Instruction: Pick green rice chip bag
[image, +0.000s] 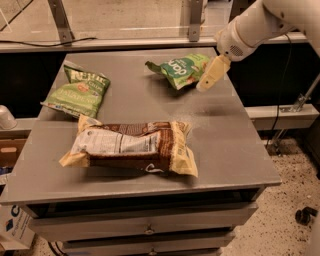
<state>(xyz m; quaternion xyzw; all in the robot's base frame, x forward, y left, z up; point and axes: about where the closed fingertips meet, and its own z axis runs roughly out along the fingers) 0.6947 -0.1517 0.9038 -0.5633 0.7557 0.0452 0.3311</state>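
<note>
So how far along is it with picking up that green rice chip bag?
Done: the gripper is at the right end, as seen, of the green rice chip bag, on the far part of the table. In hand: nothing; the bag lies on the table, and I cannot tell if they touch. Left: grasping and lifting it.
</note>
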